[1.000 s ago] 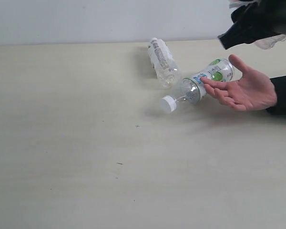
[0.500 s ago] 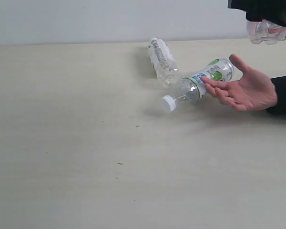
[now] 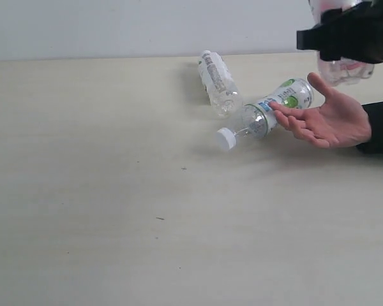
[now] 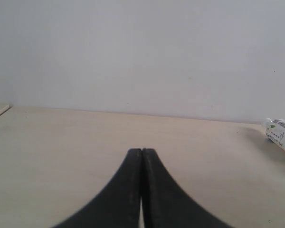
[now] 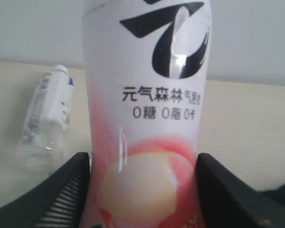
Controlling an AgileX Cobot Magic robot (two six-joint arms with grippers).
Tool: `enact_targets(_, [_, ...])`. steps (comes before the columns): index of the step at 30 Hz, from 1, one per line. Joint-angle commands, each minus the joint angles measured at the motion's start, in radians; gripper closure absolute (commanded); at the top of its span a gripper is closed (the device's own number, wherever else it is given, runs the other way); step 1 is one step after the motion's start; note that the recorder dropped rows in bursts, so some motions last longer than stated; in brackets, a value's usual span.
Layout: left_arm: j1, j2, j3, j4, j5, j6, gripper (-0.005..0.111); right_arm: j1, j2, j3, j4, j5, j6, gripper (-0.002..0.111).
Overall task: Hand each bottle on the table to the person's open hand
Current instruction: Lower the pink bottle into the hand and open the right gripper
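Note:
My right gripper (image 3: 345, 38) is shut on a bottle with a pink-white label (image 5: 145, 118), holding it in the air just above the person's open hand (image 3: 329, 118), which rests palm up at the table's right. The bottle's clear end (image 3: 345, 71) hangs below the jaws. A white-capped bottle with a green-blue label (image 3: 265, 115) lies on the table (image 3: 115, 191) behind the fingertips. A bottle with a white-print label (image 3: 217, 83) lies further back; it also appears beside the held one (image 5: 45, 114). My left gripper (image 4: 142, 151) is shut and empty, well above the table.
A pale wall (image 3: 115, 25) runs along the table's far edge. The person's black sleeve (image 3: 380, 127) lies at the right edge. A bottle end (image 4: 281, 135) shows at the border of the left wrist view.
My right gripper has come down and leftward with the pink-white bottle, from the top right corner to just above the open hand. Hand and lying bottles have not moved.

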Motion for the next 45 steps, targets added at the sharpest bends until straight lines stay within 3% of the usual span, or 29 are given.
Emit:
enact_targets(1, [-0.006,-0.006,0.000,0.007,-0.003,-0.005,0.106,-0.039,0.006,0.072,-0.008,-0.012,-0.028,0.108])
enact_targets(6, [-0.006,-0.006,0.000,0.007,-0.003,-0.005,0.106,-0.107,0.071,0.119,-0.008,0.108,-0.028,0.108])
enact_targets(14, [-0.006,-0.006,0.000,0.007,-0.003,-0.005,0.106,-0.107,0.192,0.119,-0.008,0.137,-0.064,0.108])
enact_targets(45, [-0.006,-0.006,0.000,0.007,-0.003,-0.005,0.106,-0.107,0.285,0.119,-0.008,0.107,-0.100,0.108])
